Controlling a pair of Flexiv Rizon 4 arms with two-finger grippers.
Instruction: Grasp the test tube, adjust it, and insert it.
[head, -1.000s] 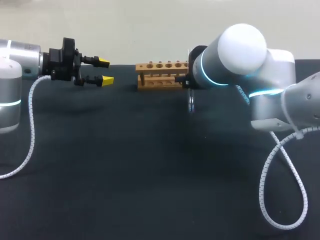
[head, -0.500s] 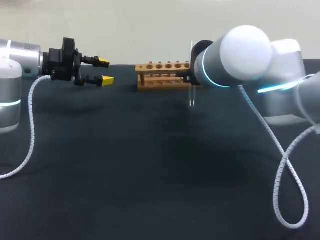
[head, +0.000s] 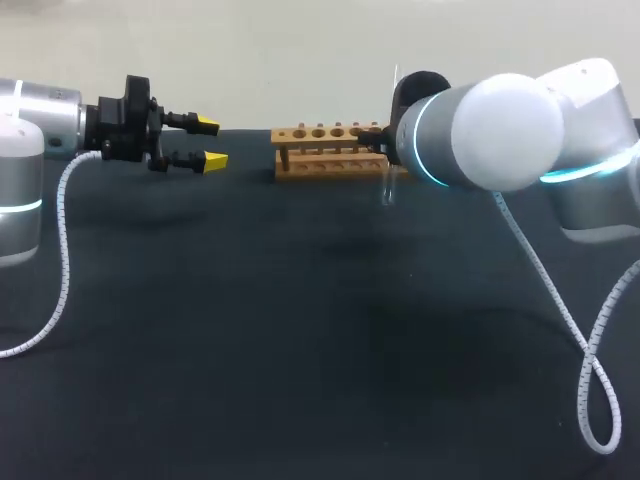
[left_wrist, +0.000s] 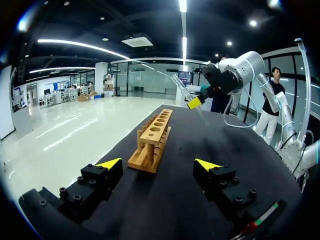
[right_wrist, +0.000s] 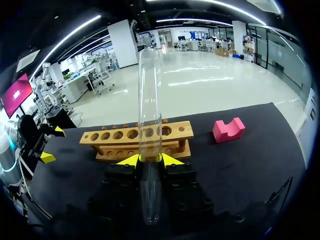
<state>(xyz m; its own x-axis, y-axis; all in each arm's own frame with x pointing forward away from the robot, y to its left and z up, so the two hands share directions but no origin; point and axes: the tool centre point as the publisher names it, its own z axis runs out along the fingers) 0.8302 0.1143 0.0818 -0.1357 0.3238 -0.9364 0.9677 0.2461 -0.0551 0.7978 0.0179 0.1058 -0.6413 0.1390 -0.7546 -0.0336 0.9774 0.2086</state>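
A clear glass test tube (right_wrist: 150, 115) stands upright between the yellow tips of my right gripper (right_wrist: 150, 160), which is shut on its lower part. Just beyond it lies the wooden rack (right_wrist: 137, 137) with a row of round holes. In the head view the rack (head: 325, 150) sits at the table's far edge. My right arm (head: 480, 130) hides its own gripper there, and only the tube's faint upper and lower ends show by the rack's right end. My left gripper (head: 205, 142) hovers open to the left of the rack, with nothing between its fingers (left_wrist: 207, 165).
A pink notched block (right_wrist: 228, 130) lies on the black table beyond the rack's end, to the right of the tube. The left wrist view shows the rack (left_wrist: 152, 140) end-on ahead of its fingers, with the right gripper (left_wrist: 194, 102) and the tube (left_wrist: 182, 90) past it.
My right arm has swung to the right and lifted a little, carrying the tube with it. The left arm has stayed still.
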